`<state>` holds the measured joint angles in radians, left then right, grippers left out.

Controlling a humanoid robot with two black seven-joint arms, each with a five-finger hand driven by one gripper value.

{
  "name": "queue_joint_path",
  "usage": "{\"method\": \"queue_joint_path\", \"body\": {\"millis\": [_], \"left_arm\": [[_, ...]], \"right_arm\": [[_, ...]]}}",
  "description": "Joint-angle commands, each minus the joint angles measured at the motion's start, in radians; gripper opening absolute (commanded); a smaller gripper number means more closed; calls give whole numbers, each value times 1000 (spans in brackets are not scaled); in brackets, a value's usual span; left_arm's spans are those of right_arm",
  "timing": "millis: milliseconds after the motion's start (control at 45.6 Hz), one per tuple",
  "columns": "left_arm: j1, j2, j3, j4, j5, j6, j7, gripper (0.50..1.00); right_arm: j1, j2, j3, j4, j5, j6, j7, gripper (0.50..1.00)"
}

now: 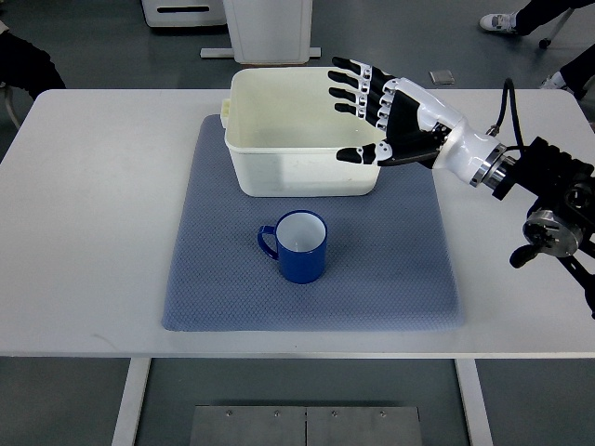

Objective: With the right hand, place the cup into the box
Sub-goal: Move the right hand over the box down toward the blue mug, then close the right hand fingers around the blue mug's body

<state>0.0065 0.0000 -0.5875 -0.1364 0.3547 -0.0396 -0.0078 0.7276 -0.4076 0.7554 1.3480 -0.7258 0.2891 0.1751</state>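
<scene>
The cup point(299, 247), blue with a pale inside, stands upright and untouched on the mat point(214, 279), just in front of the box point(279, 172), its handle turned toward the left side of the frame. You see the box, a cream tub with nothing visible inside, sitting on the far part of the same blue-grey mat, with a small lug on its left rim. Your right hand point(376, 116) hangs over the box's right end, well apart from the cup and above it in the frame. Its four black-tipped fingers point(346, 88) are spread and reach out over the box's open top, while the thumb point(358, 154) points along the box's right front corner. The hand holds nothing; you can see clear gaps between every finger. Behind it, the white forearm and black wrist joint run away from the box to the right edge of the frame, with a cable looping above them. The mat lies on a white table point(84, 232), which stretches out on both sides of the box. Beyond the box, past the table's far edge, you see the foot of a white stand on a grey floor, and a person's shoes at the top right corner. Your left arm does not show.
</scene>
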Motion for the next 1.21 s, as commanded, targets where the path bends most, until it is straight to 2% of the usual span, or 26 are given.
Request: {"method": "queue_joint_path", "body": {"millis": [0, 460, 1008, 1183], "left_arm": [[0, 0, 0, 0, 0, 0, 0, 1000], [0, 0, 0, 0, 0, 0, 0, 1000], [0, 0, 0, 0, 0, 0, 0, 1000], [0, 0, 0, 0, 0, 0, 0, 1000]], "right_arm": [[1, 3, -37, 2, -27, 1, 1, 998], [-5, 53, -154, -13, -92, -1, 4, 998], [-23, 124, -157, -113, -96, -2, 6, 998], [-43, 170, -163, -179, -98, -8, 15, 996]]}}
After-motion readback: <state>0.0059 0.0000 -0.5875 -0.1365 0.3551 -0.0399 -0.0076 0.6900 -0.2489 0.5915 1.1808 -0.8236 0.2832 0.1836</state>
